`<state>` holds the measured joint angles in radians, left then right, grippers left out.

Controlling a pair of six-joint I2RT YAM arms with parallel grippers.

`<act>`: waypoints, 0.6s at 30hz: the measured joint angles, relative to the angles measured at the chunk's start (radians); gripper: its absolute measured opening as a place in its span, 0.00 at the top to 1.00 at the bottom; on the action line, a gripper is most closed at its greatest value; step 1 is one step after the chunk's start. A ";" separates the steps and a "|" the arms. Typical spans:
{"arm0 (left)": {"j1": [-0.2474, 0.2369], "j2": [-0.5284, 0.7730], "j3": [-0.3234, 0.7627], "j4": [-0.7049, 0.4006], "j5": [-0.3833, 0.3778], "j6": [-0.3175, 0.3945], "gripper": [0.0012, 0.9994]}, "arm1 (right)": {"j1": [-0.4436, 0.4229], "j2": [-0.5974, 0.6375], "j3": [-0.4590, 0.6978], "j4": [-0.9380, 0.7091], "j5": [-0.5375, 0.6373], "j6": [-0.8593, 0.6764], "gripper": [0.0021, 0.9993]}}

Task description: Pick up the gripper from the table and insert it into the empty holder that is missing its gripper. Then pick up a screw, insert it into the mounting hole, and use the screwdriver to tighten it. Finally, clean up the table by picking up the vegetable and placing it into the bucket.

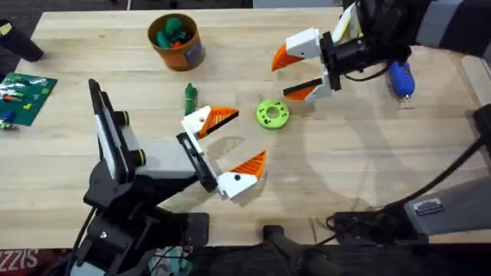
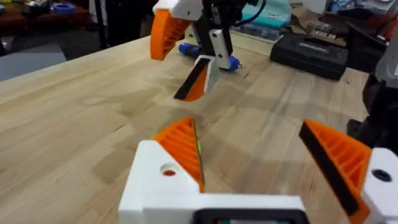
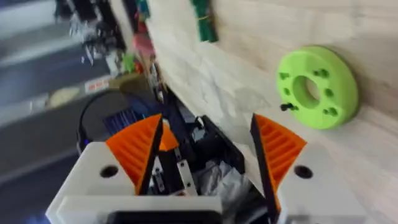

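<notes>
The holder point(image 1: 198, 162), the black end bar of my left arm, carries two white-orange fingers. The gripper finger point(image 1: 207, 120) at its far end has an orange hole; the near finger point(image 1: 239, 175) has a black dot. My left gripper point(image 1: 247, 136) point(image 2: 245, 134) is open and holds nothing. My right gripper point(image 1: 282, 75) point(image 3: 205, 149) hovers open just beyond the lime disc point(image 1: 271, 114) point(image 3: 317, 87), which bears a small dark screw-like piece point(image 3: 286, 107). The vegetable point(image 1: 190, 97) point(image 3: 204, 18) lies left of the disc. The screwdriver point(image 1: 400, 79) point(image 2: 205, 55) lies at the far right. The bucket point(image 1: 175, 40) stands at the back.
The bucket holds green and orange toy pieces. A green circuit board point(image 1: 23, 96) lies at the left edge. A black case point(image 2: 311, 53) sits beyond the table's right side. Cables and the arm bases crowd the near edge.
</notes>
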<state>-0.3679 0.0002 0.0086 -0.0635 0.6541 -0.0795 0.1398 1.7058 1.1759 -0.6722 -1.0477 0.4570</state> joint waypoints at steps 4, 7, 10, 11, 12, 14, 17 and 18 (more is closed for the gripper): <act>0.000 0.000 0.000 0.000 0.000 0.000 0.02 | 0.000 0.000 0.000 -0.038 -0.057 -0.120 0.17; 0.000 0.000 0.000 0.000 0.000 0.000 0.02 | 0.003 0.000 0.000 -0.126 -0.084 -0.233 0.17; 0.000 0.000 0.000 0.000 0.000 0.000 0.02 | 0.015 0.000 0.000 -0.226 -0.099 -0.352 0.17; 0.000 0.000 0.000 0.000 0.000 0.000 0.02 | 0.021 0.000 -0.002 -0.253 -0.102 -0.393 0.17; 0.000 0.000 0.000 0.000 0.000 0.000 0.02 | 0.026 0.000 -0.005 -0.270 -0.108 -0.428 0.17; 0.000 0.000 0.000 0.000 0.000 0.000 0.02 | 0.036 0.000 -0.027 -0.275 -0.140 -0.506 0.17; 0.000 0.000 0.000 0.000 0.000 0.000 0.02 | 0.042 0.000 -0.091 -0.277 -0.200 -0.611 0.17; 0.000 0.000 0.000 0.000 0.000 0.000 0.02 | 0.041 0.000 -0.118 -0.278 -0.219 -0.646 0.17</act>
<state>-0.3679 0.0002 0.0086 -0.0635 0.6540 -0.0799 0.1811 1.7058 1.0577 -0.9505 -1.2667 -0.1885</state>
